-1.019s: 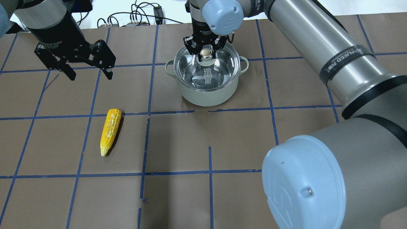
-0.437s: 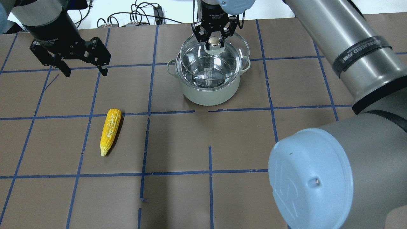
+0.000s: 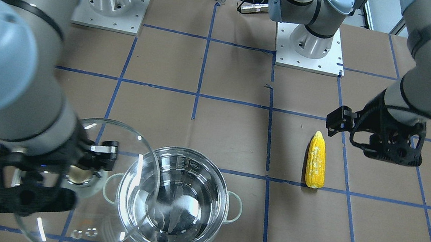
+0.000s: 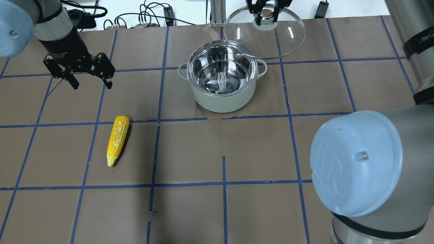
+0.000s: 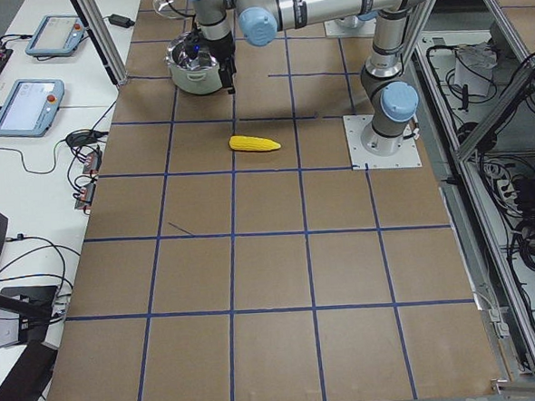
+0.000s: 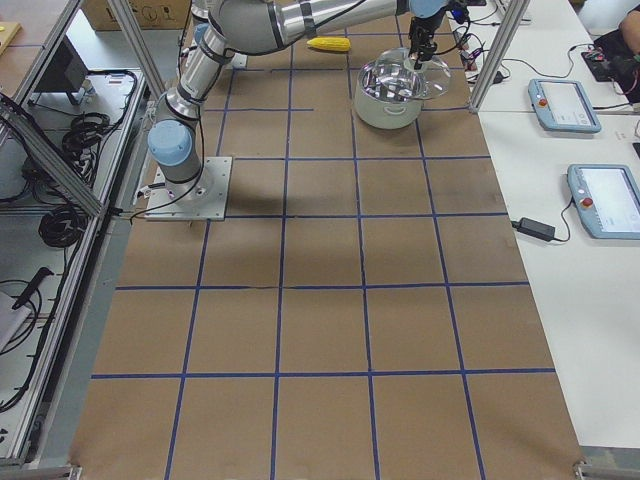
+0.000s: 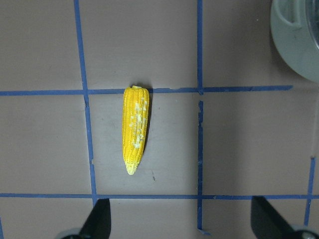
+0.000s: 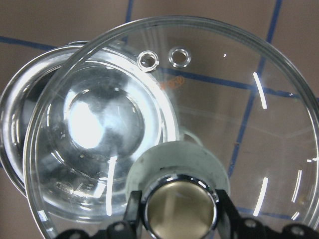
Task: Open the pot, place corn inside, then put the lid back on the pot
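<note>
The right jaws clamp the knob (image 4: pixel 267 14) of the one lid (image 4: pixel 286 40), held aloft just beyond the single open pot (image 4: pixel 220 100) and to its right; the left jaws gape empty, well left of the pot. One corn (image 4: pixel 117 139) lies on the brown, blue-gridded bench (image 4: pixel 203 210), left of the pot and nearer the robot; cables (image 4: pixel 149 15) trail beyond the pot.

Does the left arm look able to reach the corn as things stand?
Probably yes. The left gripper hangs open near the corn, which lies alone on the table with nothing against it. The right gripper holds the lid over by the pot, well aside.
</note>
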Robot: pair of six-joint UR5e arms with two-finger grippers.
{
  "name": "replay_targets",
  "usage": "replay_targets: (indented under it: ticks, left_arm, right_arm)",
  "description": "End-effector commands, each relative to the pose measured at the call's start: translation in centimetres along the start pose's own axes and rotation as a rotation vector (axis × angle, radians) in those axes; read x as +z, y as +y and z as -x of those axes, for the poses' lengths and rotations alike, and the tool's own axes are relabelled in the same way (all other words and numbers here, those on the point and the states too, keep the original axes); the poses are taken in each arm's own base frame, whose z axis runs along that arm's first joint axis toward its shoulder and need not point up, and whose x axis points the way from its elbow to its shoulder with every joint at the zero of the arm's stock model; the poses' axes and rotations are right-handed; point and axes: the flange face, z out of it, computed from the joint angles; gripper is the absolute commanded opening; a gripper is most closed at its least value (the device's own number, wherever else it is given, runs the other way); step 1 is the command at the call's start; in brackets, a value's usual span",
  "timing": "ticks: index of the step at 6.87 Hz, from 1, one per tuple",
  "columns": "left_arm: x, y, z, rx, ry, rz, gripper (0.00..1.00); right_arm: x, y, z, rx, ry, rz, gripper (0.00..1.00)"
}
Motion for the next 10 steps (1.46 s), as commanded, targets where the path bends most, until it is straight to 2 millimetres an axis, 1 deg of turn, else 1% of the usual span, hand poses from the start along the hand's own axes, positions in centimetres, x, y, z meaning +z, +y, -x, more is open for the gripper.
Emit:
replay_targets:
  ticks: [1, 2, 3, 4, 5, 6, 7, 8, 9, 10]
  left_arm:
    - [7.2, -3.3, 2.0, 0.05, 0.02, 0.033, 1.0]
    - [11.2, -4.1, 2.5, 0.119, 0.018, 0.024, 1.0]
    - [14.9, -3.9, 2.3, 0.126, 0.014, 0.005, 1.0]
    - [17.5, -3.6, 2.3, 0.134, -0.006, -0.043, 1.0]
    - [19.9, -3.0, 2.1, 0.162, -0.007, -0.034, 1.0]
    - [20.7, -2.5, 2.3, 0.187, -0.001, -0.021, 1.0]
    - [21.9, -1.7, 2.9, 0.168, 0.015, 0.005, 1.0]
    - [22.1, -1.6, 3.2, 0.171, 0.012, 0.005, 0.99]
    - [22.4, -1.5, 3.2, 0.168, 0.014, 0.009, 0.85]
    - [22.2, -1.5, 3.2, 0.164, 0.016, 0.009, 0.6]
  right_arm:
    - [-5.6, 2.2, -9.2, 0.011, 0.001, -0.002, 0.06]
    - [-7.7, 4.0, -9.1, 0.019, 0.002, 0.006, 0.06]
    - [-9.4, 6.6, -8.2, 0.017, -0.018, 0.053, 0.05]
    - [-10.4, 7.6, -7.9, 0.017, -0.019, 0.052, 0.05]
    - [-10.0, 7.4, -7.6, 0.013, -0.022, 0.059, 0.04]
    - [-9.4, 7.0, -7.6, 0.013, -0.027, 0.062, 0.04]
    - [-7.9, 5.8, -8.0, 0.013, -0.029, 0.06, 0.04]
    - [-6.3, 4.3, -8.4, 0.014, -0.027, 0.048, 0.04]
    - [-4.8, 3.5, -8.6, 0.014, -0.026, 0.037, 0.03]
    - [-3.0, 3.0, -8.8, 0.014, -0.026, 0.033, 0.03]
